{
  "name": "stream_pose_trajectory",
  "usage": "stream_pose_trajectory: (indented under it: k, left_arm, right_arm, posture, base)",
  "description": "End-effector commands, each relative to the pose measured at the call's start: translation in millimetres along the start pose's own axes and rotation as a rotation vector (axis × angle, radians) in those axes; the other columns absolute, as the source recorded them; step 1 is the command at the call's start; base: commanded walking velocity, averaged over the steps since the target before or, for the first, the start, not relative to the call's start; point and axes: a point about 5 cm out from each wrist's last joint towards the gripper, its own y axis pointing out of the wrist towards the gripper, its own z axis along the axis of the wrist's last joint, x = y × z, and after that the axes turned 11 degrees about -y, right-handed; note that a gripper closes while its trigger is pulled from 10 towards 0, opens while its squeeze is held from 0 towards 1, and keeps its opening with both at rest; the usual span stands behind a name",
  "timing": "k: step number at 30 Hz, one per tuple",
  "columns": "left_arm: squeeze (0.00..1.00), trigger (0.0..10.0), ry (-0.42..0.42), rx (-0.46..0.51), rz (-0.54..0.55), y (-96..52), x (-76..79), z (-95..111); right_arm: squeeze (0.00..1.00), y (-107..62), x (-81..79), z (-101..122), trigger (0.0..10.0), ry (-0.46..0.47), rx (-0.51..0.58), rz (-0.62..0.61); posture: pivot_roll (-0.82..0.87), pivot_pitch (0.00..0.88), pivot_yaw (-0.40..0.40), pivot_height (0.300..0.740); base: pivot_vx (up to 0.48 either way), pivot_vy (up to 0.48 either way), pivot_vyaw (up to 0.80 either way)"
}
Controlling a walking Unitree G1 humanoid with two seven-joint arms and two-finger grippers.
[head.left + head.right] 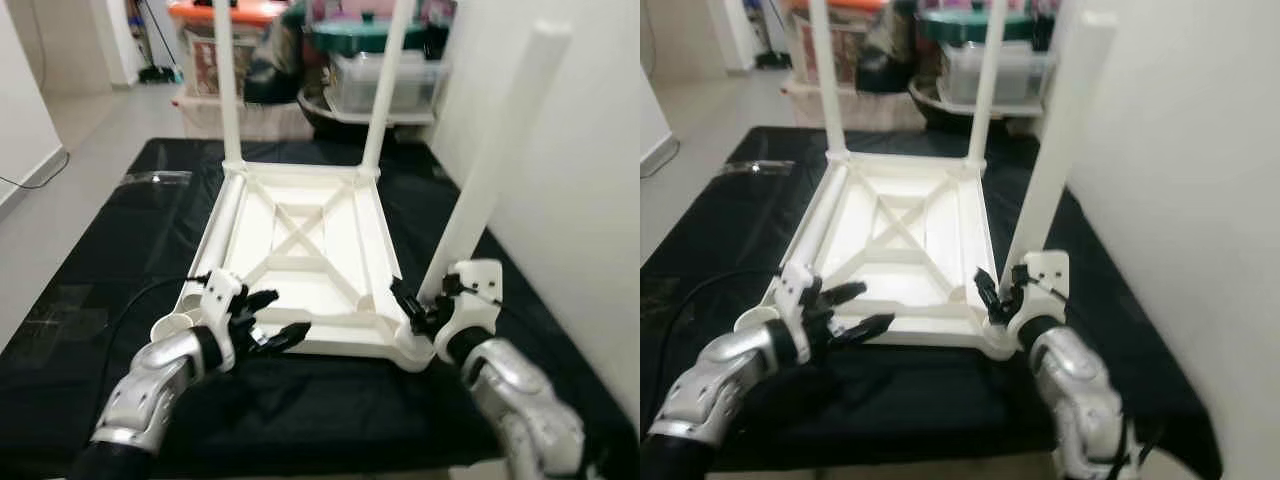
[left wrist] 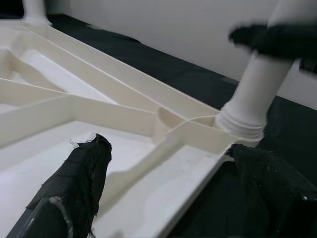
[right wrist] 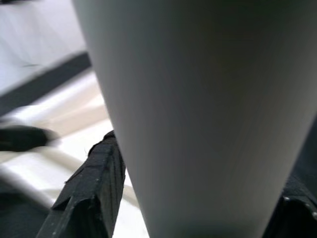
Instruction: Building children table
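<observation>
Right arm reaches forward from the lower right, elbow low. Right pincer point(image 1: 428, 300) sits at the near-right corner of the tabletop, fingers clamped around the base of the tilted leg point(image 1: 495, 155). In the right wrist view the leg fills the space between both black fingers point(image 3: 94, 191), touching each side.

Left arm comes in from the lower left. Left pincer point(image 1: 275, 318) is at the near edge of the tabletop, fingers apart, one over the inner panel and one outside the rim. It grips nothing. In the left wrist view the open fingers point(image 2: 74, 188) straddle the near rim.

Tabletop point(image 1: 300, 250): white plastic, upside down on a black mat point(image 1: 120, 250) on a work table. Underside shows an X-shaped rib pattern and a raised rim. Two legs point(image 1: 228, 80) stand upright in the far corner sockets. The leg held on the right leans away from the tabletop toward the wall point(image 1: 590, 150), its threaded end at the corner socket point(image 2: 240, 124). Cannot tell if it's fully seated. Near-left corner socket point(image 1: 175, 325) is open, with a cable point(image 1: 130, 300) running by it.

Far legs are cut off at the top of the eye views. Storage bins point(image 1: 240, 50) behind the mat are blurred, contents not readable. In the left wrist view the right pincer is a dark blur on the leg.
</observation>
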Motion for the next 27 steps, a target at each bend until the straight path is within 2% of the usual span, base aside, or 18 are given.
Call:
stream_pose_trajectory:
  k: [1,4,6,8,9,10,11,12,15,17,18,19,21,22,23,25,26,27]
  left_arm:
    - [0.0,10.0,-0.005,-0.02,0.01,-2.6,-1.5,-6]
    - [0.0,10.0,-0.005,-0.018,0.013,-3.1,-1.9,-6]
    - [0.0,10.0,-0.002,-0.013,0.017,-3.2,-2.4,-5]
    - [0.0,10.0,-0.002,-0.013,0.017,-3.2,-2.4,-5]
    - [0.0,10.0,-0.002,-0.011,0.019,-3.4,-2.6,-4]
    - [0.0,10.0,-0.001,-0.01,0.021,-3.8,-2.6,-4]
    - [0.0,10.0,-0.001,-0.01,0.021,-3.8,-2.6,-4]
    - [0.0,10.0,-0.002,-0.01,0.021,-4.8,-2.3,-4]
    - [0.0,10.0,-0.002,-0.014,0.025,-6.9,-2.2,-5]
    - [0.0,10.0,-0.001,-0.014,0.026,-7.9,-2.2,-4]
    - [0.0,10.0,-0.001,-0.016,0.027,-8.2,-2.9,-4]
    - [0.0,10.0,-0.001,-0.016,0.027,-8.2,-2.9,-4]
    - [0.0,10.0,-0.002,-0.021,0.025,-7.1,-3.9,-5]
    - [0.0,10.0,-0.002,-0.021,0.025,-7.1,-3.9,-5]
    - [0.0,10.0,-0.002,-0.022,0.022,-6.3,-4.0,-5]
    - [0.0,10.0,-0.002,-0.022,0.022,-6.3,-4.0,-5]
    - [0.0,10.0,-0.002,-0.024,0.016,-4.8,-2.6,-5]
    - [0.0,10.0,-0.004,-0.022,0.01,-3.7,-1.4,-5]
  right_arm:
    - [0.0,5.6,-6.7,5,10.0,0.014,0.046,0.149]
    - [0.0,4.7,-1.7,11,10.0,-0.037,0.074,0.198]
    - [0.0,3.0,-1.3,17,10.0,-0.04,0.137,0.362]
    - [0.0,3.0,-1.3,17,10.0,-0.04,0.137,0.362]
    - [0.0,2.6,-1.8,20,10.0,-0.034,0.164,0.437]
    - [0.0,2.6,-2.8,20,8.6,-0.034,0.179,0.487]
    - [0.0,2.6,-2.8,20,8.6,-0.034,0.179,0.487]
    - [0.0,1.9,-6.5,20,0.0,-0.021,0.194,0.546]
    - [0.0,8.4,-12.8,8,0.0,0.015,0.159,0.511]
    - [0.0,19.0,-10.2,-3,0.0,0.016,0.103,0.385]
    - [0.0,26.3,-3.4,-11,0.0,0.015,0.049,0.233]
    - [0.0,26.3,-3.4,-11,0.0,0.015,0.049,0.233]
    - [0.0,29.2,26.2,-39,0.0,0.045,-0.173,-0.326]
    - [0.0,29.2,26.2,-39,0.0,0.045,-0.173,-0.326]
    - [0.0,22.8,35.3,-52,0.0,0.057,-0.279,-0.535]
    - [0.0,22.8,35.3,-52,0.0,0.057,-0.279,-0.535]
    - [0.0,13.6,33.4,-58,0.0,0.077,-0.327,-0.669]
    - [0.0,8.2,22.5,-57,0.0,0.081,-0.322,-0.702]
  posture:
    - [0.09,0.0,-0.076,0.74]
    - [0.09,0.0,-0.081,0.74]
    - [0.11,0.0,-0.088,0.74]
    - [0.11,0.0,-0.088,0.74]
    - [0.11,0.0,-0.089,0.74]
    - [0.11,0.0,-0.089,0.74]
    - [0.11,0.0,-0.089,0.74]
    - [0.12,0.0,-0.092,0.74]
    - [0.12,0.0,-0.09,0.74]
    - [0.12,0.0,-0.089,0.74]
    - [0.12,0.0,-0.084,0.74]
    - [0.12,0.0,-0.084,0.74]
    - [0.1,0.0,-0.071,0.74]
    - [0.1,0.0,-0.071,0.74]
    - [0.1,0.0,-0.071,0.74]
    - [0.1,0.0,-0.071,0.74]
    - [0.09,0.0,-0.067,0.74]
    - [0.09,0.0,-0.065,0.74]
  base:
    - [0.0,0.0,0.0]
    - [0.0,0.0,0.0]
    - [0.0,0.0,0.0]
    - [0.0,0.0,0.0]
    - [0.0,0.0,0.0]
    - [0.0,0.0,0.0]
    - [0.0,0.0,0.0]
    - [0.0,0.0,0.0]
    - [0.0,0.0,0.0]
    - [0.0,0.0,0.0]
    - [0.0,0.0,0.0]
    - [0.0,0.0,0.0]
    - [0.0,0.0,0.0]
    - [0.0,0.0,0.0]
    - [0.0,0.0,0.0]
    - [0.0,0.0,0.0]
    - [0.0,0.0,0.0]
    - [0.0,0.0,0.0]
